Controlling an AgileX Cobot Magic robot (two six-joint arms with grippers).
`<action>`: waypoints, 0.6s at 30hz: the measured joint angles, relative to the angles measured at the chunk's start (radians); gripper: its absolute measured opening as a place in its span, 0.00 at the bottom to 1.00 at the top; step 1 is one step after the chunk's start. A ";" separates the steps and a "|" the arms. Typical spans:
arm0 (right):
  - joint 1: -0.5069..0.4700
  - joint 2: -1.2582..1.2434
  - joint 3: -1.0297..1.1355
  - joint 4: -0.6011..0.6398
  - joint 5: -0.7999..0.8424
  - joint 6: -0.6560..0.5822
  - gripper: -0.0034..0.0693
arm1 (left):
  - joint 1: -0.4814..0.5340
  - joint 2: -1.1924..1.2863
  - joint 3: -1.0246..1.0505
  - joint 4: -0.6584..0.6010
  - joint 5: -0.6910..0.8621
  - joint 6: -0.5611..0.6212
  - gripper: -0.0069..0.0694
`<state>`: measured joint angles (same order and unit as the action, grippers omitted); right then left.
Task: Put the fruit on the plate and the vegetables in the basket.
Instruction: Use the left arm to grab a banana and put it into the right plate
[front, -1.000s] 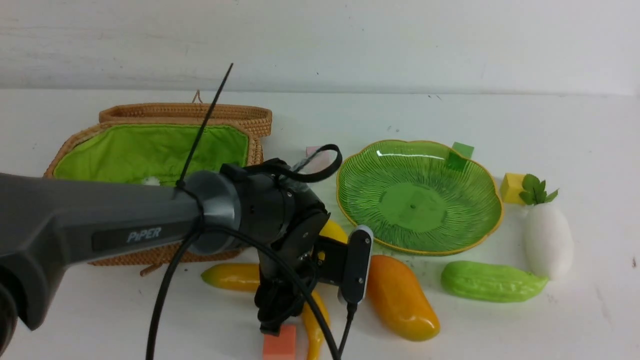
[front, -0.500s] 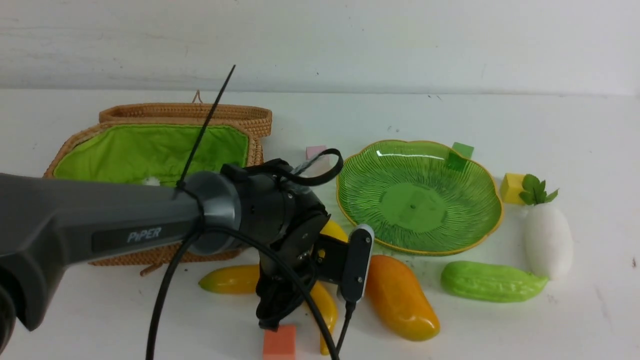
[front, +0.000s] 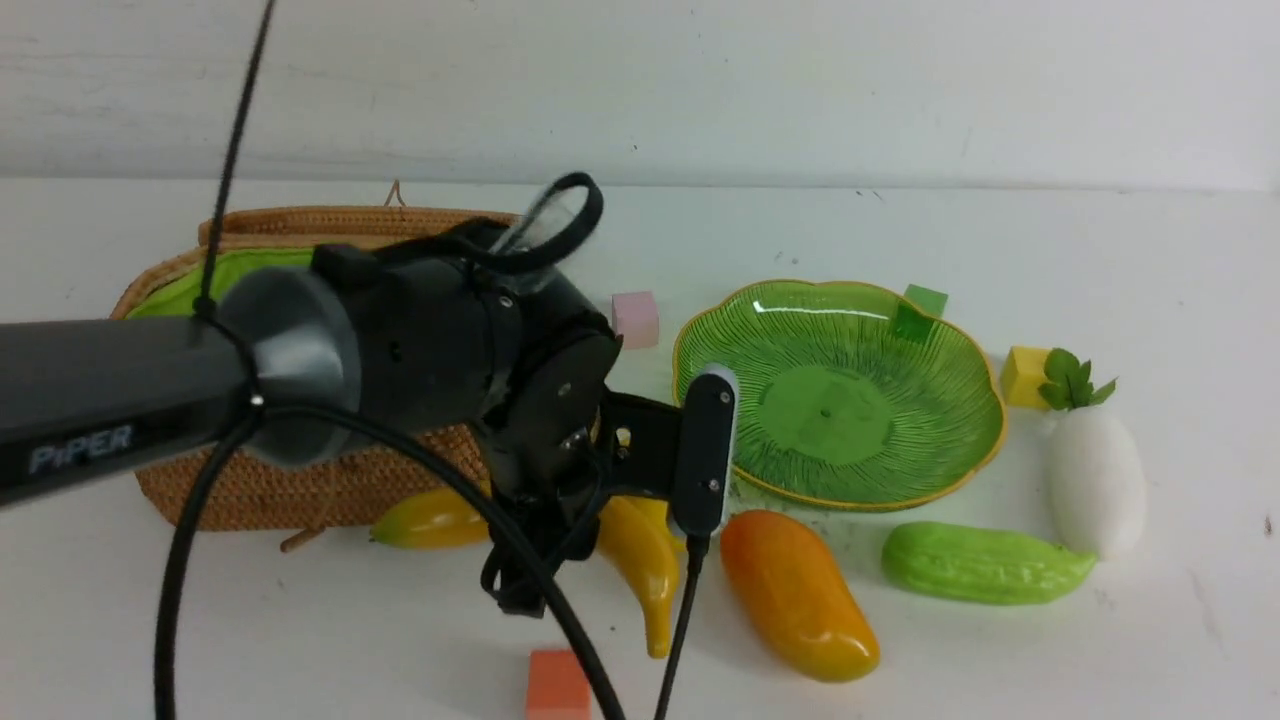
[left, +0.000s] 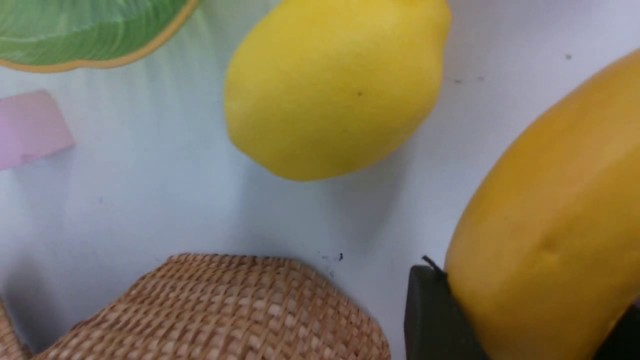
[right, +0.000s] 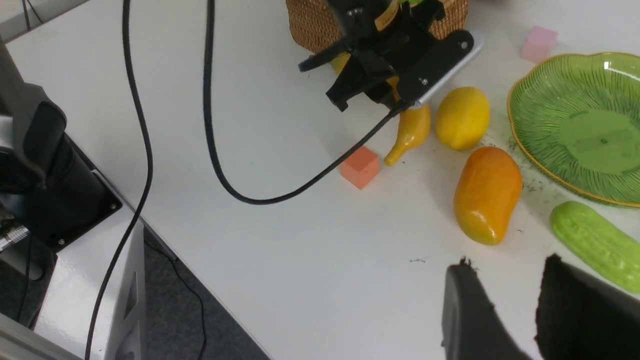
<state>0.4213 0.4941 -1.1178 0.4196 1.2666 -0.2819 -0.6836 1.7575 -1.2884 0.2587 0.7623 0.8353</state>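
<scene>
My left gripper is clenched on the banana, lower centre of the front view, near the basket. My right gripper is parted and holds nothing.

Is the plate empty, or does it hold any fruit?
Empty. The plate shows only its bare ribbed surface; mango, lemon and banana are all outside it.

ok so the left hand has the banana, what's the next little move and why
Probably swing the banana toward the robot's right, until it hangs over the plate. The left wrist view shows the left hand clamped on it. It is a fruit, and the plate is bare. The lemon lies between them, so the carry should pass above it.
</scene>
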 joint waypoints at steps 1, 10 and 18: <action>0.000 0.000 0.000 0.000 0.000 0.000 0.35 | 0.000 -0.013 0.000 -0.012 0.002 0.000 0.49; 0.000 -0.001 0.000 -0.082 -0.115 0.033 0.35 | -0.001 -0.158 0.000 -0.098 -0.042 -0.133 0.49; 0.000 -0.001 0.000 -0.357 -0.213 0.258 0.35 | -0.001 -0.179 -0.006 -0.234 -0.212 -0.226 0.49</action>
<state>0.4213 0.4932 -1.1178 0.0628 1.0541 -0.0240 -0.6845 1.5786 -1.2948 0.0246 0.5501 0.6088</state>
